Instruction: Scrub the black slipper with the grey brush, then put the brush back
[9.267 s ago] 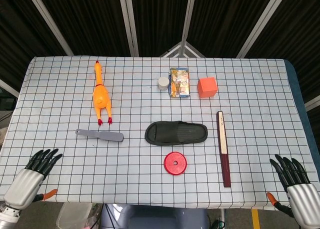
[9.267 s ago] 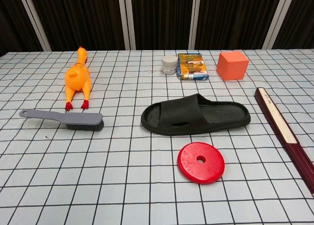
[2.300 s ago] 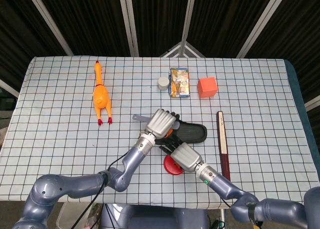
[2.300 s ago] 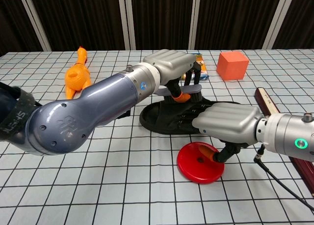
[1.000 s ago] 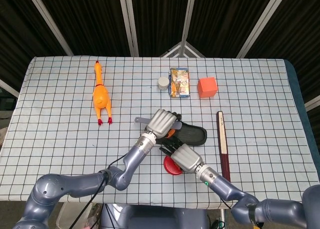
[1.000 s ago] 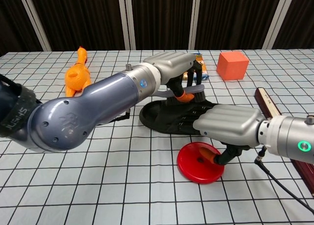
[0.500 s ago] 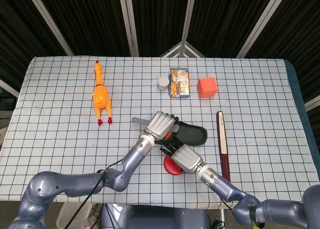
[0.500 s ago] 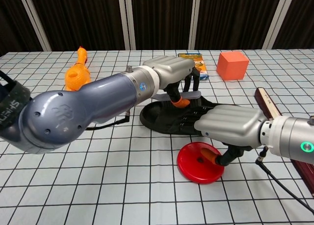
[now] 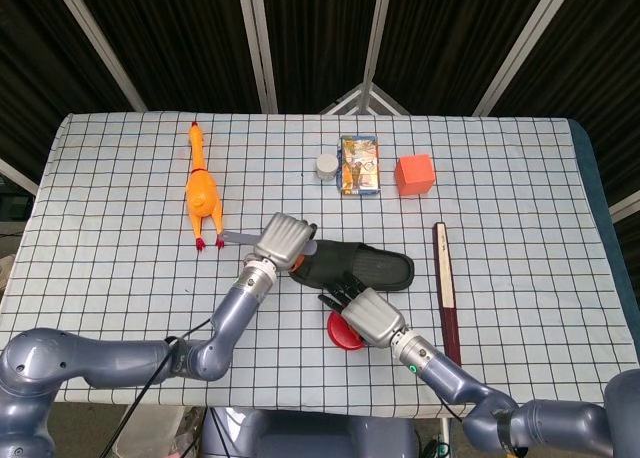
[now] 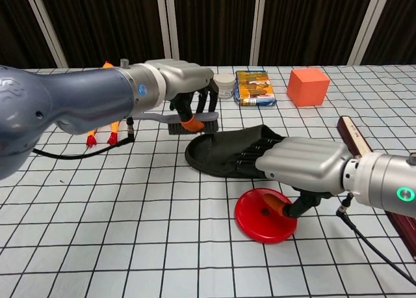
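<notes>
The black slipper [image 9: 375, 267] [image 10: 218, 153] lies at the middle of the checked table. My right hand [image 9: 367, 314] [image 10: 301, 160] rests on its near side, fingers laid over the strap and thumb down by the red disc. My left hand [image 9: 283, 239] [image 10: 180, 79] holds the grey brush [image 9: 236, 240] [image 10: 192, 120] in the air just left of the slipper's end, bristles down and handle pointing left. The brush is off the slipper.
A red disc [image 9: 340, 334] [image 10: 263, 217] lies under my right hand's thumb. An orange rubber chicken [image 9: 203, 192] [image 10: 112, 138] is at the left. At the back stand a small jar [image 9: 326, 166] [image 10: 225, 85], a snack packet [image 9: 360, 164] [image 10: 255, 88] and an orange cube [image 9: 414, 174] [image 10: 307, 86]. A dark red stick [image 9: 447, 296] [image 10: 367, 160] lies at the right.
My left hand has swung left with the brush, from over the slipper's strap to beside its left end. The right hand has stayed on the slipper.
</notes>
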`<act>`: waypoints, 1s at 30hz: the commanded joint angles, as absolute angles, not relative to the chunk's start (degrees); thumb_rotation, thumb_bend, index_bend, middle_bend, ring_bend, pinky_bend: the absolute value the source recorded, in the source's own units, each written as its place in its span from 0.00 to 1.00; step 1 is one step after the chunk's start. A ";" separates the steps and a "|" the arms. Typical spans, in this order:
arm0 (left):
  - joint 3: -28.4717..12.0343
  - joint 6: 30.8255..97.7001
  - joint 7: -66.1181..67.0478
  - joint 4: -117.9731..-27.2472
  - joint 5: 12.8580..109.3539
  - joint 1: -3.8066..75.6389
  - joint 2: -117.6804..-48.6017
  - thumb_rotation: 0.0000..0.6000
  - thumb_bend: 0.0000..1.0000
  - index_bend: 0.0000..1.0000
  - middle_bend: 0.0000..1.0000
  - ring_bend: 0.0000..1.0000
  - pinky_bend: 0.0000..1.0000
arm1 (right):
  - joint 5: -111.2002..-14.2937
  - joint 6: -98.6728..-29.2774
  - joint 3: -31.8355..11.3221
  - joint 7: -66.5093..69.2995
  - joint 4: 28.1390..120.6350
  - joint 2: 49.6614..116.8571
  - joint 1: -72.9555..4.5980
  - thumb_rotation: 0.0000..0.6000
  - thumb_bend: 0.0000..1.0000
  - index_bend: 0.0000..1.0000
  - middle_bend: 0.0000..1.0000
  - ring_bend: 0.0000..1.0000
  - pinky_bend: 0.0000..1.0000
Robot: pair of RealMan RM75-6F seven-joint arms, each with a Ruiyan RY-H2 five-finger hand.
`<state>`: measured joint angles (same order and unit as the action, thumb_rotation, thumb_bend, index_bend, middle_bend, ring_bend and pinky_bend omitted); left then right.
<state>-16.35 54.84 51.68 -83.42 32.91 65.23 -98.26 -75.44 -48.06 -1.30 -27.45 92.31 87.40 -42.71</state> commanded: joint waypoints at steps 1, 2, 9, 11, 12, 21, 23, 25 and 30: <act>-16.23 55.68 50.20 -85.33 34.32 64.52 -96.84 1.00 0.60 0.44 0.58 0.50 0.52 | -75.91 -49.50 -1.40 -28.06 92.86 87.00 -42.30 1.00 0.70 0.00 0.00 0.00 0.04; -16.14 55.94 49.38 -86.49 35.31 64.15 -96.07 1.00 0.60 0.45 0.58 0.51 0.52 | -76.59 -51.36 -1.49 -29.00 93.38 86.47 -41.74 1.00 0.70 0.00 0.00 0.00 0.04; -13.47 59.40 46.14 -98.23 41.47 59.82 -88.20 1.00 0.59 0.45 0.58 0.51 0.52 | -77.62 -65.11 -2.92 -32.31 103.56 77.07 -35.36 1.00 0.70 0.00 0.00 0.00 0.04; -11.78 60.21 44.98 -101.66 43.62 57.95 -85.61 1.00 0.59 0.45 0.58 0.51 0.52 | -76.98 -68.17 -3.38 -32.35 105.37 74.17 -33.50 1.00 0.70 0.00 0.00 0.00 0.04; -10.17 61.00 44.23 -103.76 45.67 56.44 -83.79 1.00 0.59 0.45 0.58 0.51 0.52 | -76.20 -70.15 -3.66 -31.86 106.40 72.07 -32.07 1.00 0.70 0.00 0.00 0.00 0.03; 3.01 64.96 37.27 -106.00 60.01 45.86 -77.04 1.00 0.58 0.45 0.57 0.51 0.52 | -75.71 -81.68 -2.83 -19.35 104.10 63.14 -21.47 1.00 0.70 0.00 0.00 0.00 0.01; 5.41 66.31 35.28 -104.07 63.57 43.53 -76.76 1.00 0.55 0.45 0.57 0.51 0.52 | -76.86 -84.37 -2.25 -15.59 101.84 62.38 -18.95 1.00 0.70 0.00 0.00 0.00 0.01; 7.32 67.39 33.96 -101.60 65.98 41.65 -76.68 1.00 0.51 0.45 0.57 0.51 0.52 | -77.40 -86.36 -1.68 -13.50 99.95 62.19 -16.98 1.00 0.70 0.00 0.00 0.00 0.00; 9.59 69.93 28.81 -93.57 70.79 37.35 -78.18 1.00 0.45 0.43 0.57 0.51 0.52 | -78.09 -88.06 -0.10 -6.68 96.13 62.85 -13.03 1.00 0.66 0.00 0.00 0.00 0.00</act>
